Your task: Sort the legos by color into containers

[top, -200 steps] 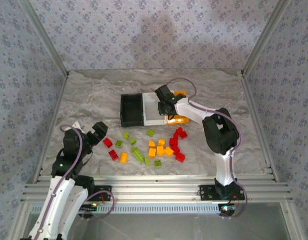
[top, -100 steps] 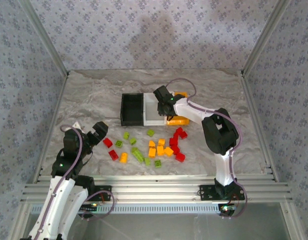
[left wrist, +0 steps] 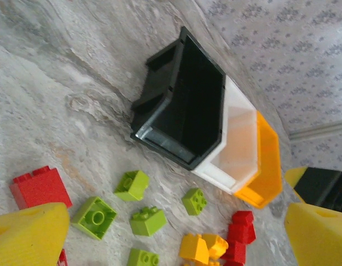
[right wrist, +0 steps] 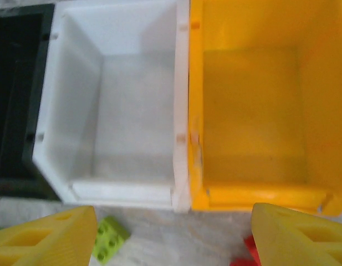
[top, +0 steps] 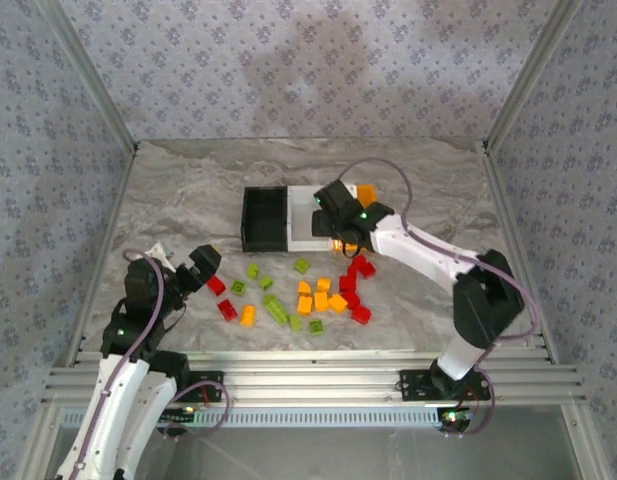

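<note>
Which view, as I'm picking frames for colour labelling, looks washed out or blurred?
Right wrist: the white bin is washed out and soft inside, the right gripper's fingers blurred. Left wrist: legos and black bin crisp, the left gripper's fingers soft. Top external: even light, a faint shadow on the back wall.

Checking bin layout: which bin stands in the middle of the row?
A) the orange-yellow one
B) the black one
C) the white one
C: the white bin has the black bin against one side and the orange-yellow bin against the other.
</note>
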`<action>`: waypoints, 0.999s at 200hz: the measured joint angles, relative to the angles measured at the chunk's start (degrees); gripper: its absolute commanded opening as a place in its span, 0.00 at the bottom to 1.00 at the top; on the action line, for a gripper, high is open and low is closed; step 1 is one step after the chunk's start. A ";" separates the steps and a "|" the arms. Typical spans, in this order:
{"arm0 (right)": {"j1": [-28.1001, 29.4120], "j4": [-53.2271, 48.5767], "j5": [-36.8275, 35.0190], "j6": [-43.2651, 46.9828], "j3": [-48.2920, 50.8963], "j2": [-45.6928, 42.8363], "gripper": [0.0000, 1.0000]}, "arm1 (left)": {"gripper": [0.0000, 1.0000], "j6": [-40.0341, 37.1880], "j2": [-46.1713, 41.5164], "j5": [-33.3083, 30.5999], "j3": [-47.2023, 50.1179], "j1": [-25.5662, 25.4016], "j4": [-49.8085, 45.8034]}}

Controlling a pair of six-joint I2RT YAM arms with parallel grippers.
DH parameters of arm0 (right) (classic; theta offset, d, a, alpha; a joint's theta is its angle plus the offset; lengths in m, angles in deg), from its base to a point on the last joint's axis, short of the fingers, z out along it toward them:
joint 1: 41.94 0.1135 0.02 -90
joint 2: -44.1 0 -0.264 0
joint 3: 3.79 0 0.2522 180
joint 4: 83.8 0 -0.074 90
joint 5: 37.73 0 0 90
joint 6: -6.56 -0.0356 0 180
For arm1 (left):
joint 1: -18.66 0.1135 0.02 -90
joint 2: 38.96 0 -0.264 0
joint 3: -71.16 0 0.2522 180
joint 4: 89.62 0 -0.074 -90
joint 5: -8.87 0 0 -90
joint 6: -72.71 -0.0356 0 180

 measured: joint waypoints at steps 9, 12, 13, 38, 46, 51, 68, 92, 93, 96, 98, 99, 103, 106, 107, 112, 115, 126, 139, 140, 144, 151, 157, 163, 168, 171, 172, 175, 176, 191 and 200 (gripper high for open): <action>1.27 0.04 -0.35 -0.76 3.98 -2.97 0.75 | 0.99 0.00 -0.55 0.81 -0.02 -0.09 -0.31; 1.62 -0.17 -0.39 -1.01 5.31 -3.82 0.75 | 0.99 0.00 -0.76 1.01 -0.02 -0.09 -0.46; 1.70 -0.24 -0.42 -1.09 5.64 -4.04 0.75 | 0.99 0.00 -0.83 1.05 -0.02 -0.09 -0.48; 3.63 -0.50 -0.42 -4.02 16.48 -9.60 0.75 | 0.99 0.07 -2.62 2.49 0.09 -0.09 -1.38; 4.07 -0.55 -0.42 -5.11 18.99 -10.58 0.75 | 0.99 0.26 -3.34 2.73 0.46 -0.09 -1.33; 4.35 -0.52 -0.42 -5.86 20.46 -11.06 0.75 | 1.00 0.31 -3.69 2.86 0.79 -0.09 -1.27; 5.49 0.00 -0.44 -8.39 23.26 -11.39 0.75 | 0.99 1.03 -4.35 3.19 2.23 -0.09 -1.27; 6.67 1.73 -0.46 -11.02 24.30 -10.82 0.75 | 1.00 1.90 -4.37 3.72 4.39 -0.09 -1.25; 6.69 1.79 -0.46 -11.08 24.30 -10.78 0.75 | 1.00 1.97 -4.37 3.74 4.44 -0.09 -1.25; 6.73 2.12 -0.46 -11.32 24.30 -10.64 0.75 | 1.00 2.05 -4.37 3.76 4.59 -0.09 -1.25; 6.78 2.34 -0.46 -11.43 24.28 -10.51 0.75 | 0.99 2.21 -4.37 3.78 4.72 -0.09 -1.27; 6.82 2.56 -0.46 -11.50 24.26 -10.38 0.75 | 0.99 2.23 -4.37 3.76 4.79 -0.09 -1.27; 6.80 2.86 -0.46 -11.74 24.22 -10.12 0.75 | 1.00 2.25 -4.37 3.80 4.94 -0.09 -1.27; 6.82 3.13 -0.48 -11.87 24.17 -9.79 0.75 | 1.00 2.34 -4.37 3.82 5.03 -0.09 -1.27; 6.84 3.17 -0.48 -11.93 24.17 -9.73 0.75 | 1.00 2.38 -4.37 3.82 5.07 -0.09 -1.27; 6.86 3.54 -0.52 -12.24 24.09 -9.25 0.75 | 0.99 2.40 -4.37 3.91 5.16 -0.09 -1.27; 6.86 3.74 -0.57 -12.39 24.04 -8.90 0.75 | 0.99 2.43 -4.37 3.96 5.20 -0.09 -1.27; 6.86 4.17 -0.87 -12.87 23.67 -7.56 0.75 | 0.99 2.43 -4.37 3.98 5.20 -0.09 -1.25; 6.86 4.48 -1.25 -13.49 23.02 -5.84 0.75 | 0.99 2.43 -4.39 3.98 5.20 -0.09 -1.25; 6.86 4.50 -1.27 -13.53 22.99 -5.73 0.75 | 0.99 2.40 -4.39 3.98 5.20 -0.09 -1.25; 6.86 4.55 -1.36 -13.75 22.80 -5.22 0.75 | 0.99 2.40 -4.39 3.98 5.20 -0.09 -1.25; 6.86 4.48 -1.64 -14.16 22.40 -4.37 0.74 | 1.00 2.40 -4.42 3.96 5.20 -0.09 -1.25; 6.86 4.48 -1.81 -14.43 22.10 -3.65 0.73 | 1.00 2.43 -4.44 3.96 5.20 -0.09 -1.25; 6.86 4.50 -1.99 -14.60 21.84 -2.99 0.73 | 0.99 2.40 -4.50 3.96 5.27 -0.09 -1.20; 6.84 4.52 -2.21 -14.78 21.66 -2.45 0.72 | 0.99 2.43 -4.55 3.96 5.33 -0.09 -1.18; 6.84 4.52 -2.27 -14.91 21.57 -2.21 0.71 | 0.99 2.43 -4.55 3.96 5.40 -0.09 -1.18; 6.84 4.52 -2.32 -14.95 21.55 -2.16 0.71 | 0.99 2.43 -4.57 3.96 5.42 -0.09 -1.18; 6.84 4.57 -2.38 -14.95 21.51 -1.92 0.71 | 0.99 2.43 -4.57 3.96 5.44 -0.09 -1.16; 6.84 4.57 -2.40 -14.99 21.49 -1.81 0.70 | 0.99 2.43 -4.57 3.96 5.46 -0.09 -1.16; 6.78 4.83 -2.73 -15.41 21.49 -1.07 0.67 | 1.00 2.45 -4.57 3.96 5.53 -0.09 -1.11; 6.64 4.98 -2.84 -15.47 21.46 -0.63 0.65 | 0.99 2.45 -4.57 3.96 5.53 -0.09 -0.96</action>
